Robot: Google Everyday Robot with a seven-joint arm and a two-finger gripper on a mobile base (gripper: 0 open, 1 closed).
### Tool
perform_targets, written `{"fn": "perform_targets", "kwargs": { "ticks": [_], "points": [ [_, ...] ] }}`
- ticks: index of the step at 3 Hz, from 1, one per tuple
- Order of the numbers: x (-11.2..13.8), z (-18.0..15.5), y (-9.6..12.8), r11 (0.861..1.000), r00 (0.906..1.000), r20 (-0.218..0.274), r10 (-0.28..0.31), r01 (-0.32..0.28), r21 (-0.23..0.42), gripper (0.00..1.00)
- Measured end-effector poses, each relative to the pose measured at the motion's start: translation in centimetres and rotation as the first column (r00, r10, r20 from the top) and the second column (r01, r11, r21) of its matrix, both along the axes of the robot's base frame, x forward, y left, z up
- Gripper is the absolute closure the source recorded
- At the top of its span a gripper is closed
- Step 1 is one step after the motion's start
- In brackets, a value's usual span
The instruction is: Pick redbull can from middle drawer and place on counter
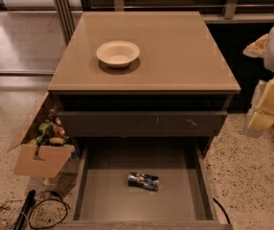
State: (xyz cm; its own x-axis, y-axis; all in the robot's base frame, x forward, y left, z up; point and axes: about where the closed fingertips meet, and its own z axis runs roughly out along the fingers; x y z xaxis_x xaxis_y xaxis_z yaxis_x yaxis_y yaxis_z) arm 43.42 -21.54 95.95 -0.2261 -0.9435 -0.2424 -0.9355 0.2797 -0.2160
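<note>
The redbull can [143, 181] lies on its side on the grey floor of the open middle drawer [98, 195], near the middle. The drawer is pulled out toward me below a shut drawer front with pale scratches [142, 123]. The tan counter [175, 56] tops the dark cabinet. My gripper [266, 109] hangs at the right edge of the camera view, beside the cabinet, higher than the shut drawer front. It is well apart from the can and holds nothing that I can see.
A cream bowl [118, 53] stands on the counter's left half. An open cardboard box [39, 150] with small items sits on the floor left of the cabinet. Black cables [36, 210] lie on the speckled floor at the lower left.
</note>
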Motion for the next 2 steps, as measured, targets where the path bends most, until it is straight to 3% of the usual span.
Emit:
{"fn": "perform_targets", "kwargs": {
  "ticks": [1,2],
  "points": [
    [-1.2,-4.4,0.7,0.997,0.9977,-0.068,0.001,0.004,0.075,0.00],
    [-1.8,-9.2,1.7,0.985,0.9940,-0.109,0.010,0.009,0.172,0.00]
  ]
}}
